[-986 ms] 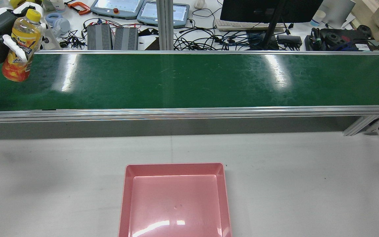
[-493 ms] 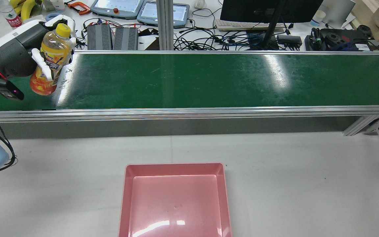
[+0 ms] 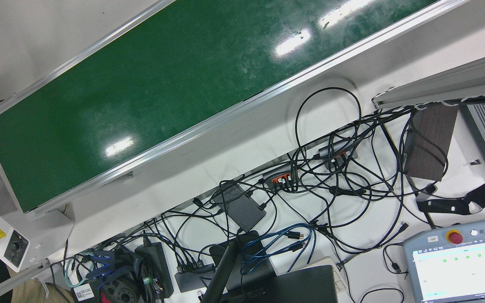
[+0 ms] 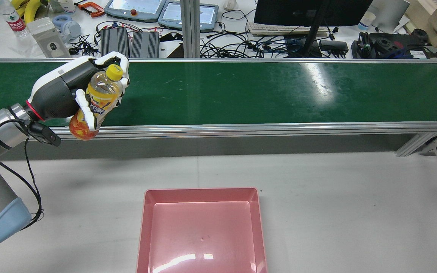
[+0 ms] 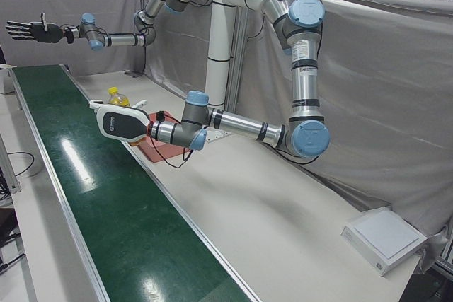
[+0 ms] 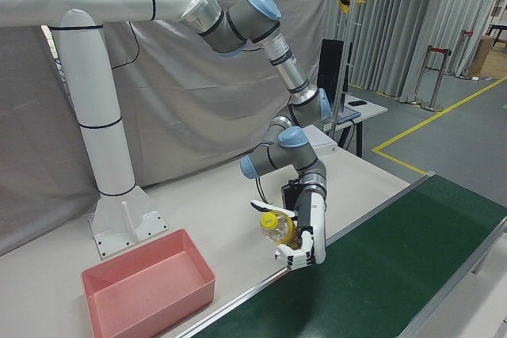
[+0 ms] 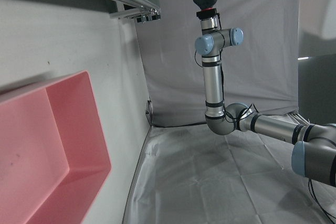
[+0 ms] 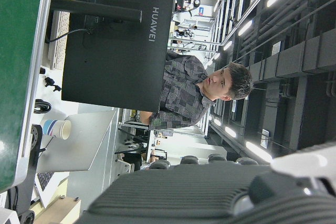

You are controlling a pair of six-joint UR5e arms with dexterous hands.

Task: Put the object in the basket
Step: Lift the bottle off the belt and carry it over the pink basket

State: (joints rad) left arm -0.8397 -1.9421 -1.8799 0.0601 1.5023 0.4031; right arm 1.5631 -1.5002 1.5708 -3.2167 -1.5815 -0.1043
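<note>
My left hand (image 4: 65,89) is shut on an orange juice bottle (image 4: 98,99) with a yellow cap. It holds the bottle tilted in the air over the near rail of the green conveyor belt (image 4: 241,91). The same hand (image 6: 305,231) and bottle (image 6: 276,227) show in the right-front view, and the hand (image 5: 122,122) and the bottle's cap (image 5: 115,94) in the left-front view. The pink basket (image 4: 201,191) sits empty on the white table, to the right of the hand and nearer the robot. My right hand (image 5: 27,30) is raised far off beyond the belt's end, fingers spread and empty.
Behind the belt lies a bench with cables (image 4: 241,45), teach pendants (image 4: 135,8) and a monitor (image 4: 309,11). The white table (image 4: 355,212) lies between the belt and the robot. The basket also shows in the right-front view (image 6: 158,306) and the left hand view (image 7: 79,124).
My left hand has carried the bottle rightward along the belt and toward the near rail, tilting it more. The basket has not moved.
</note>
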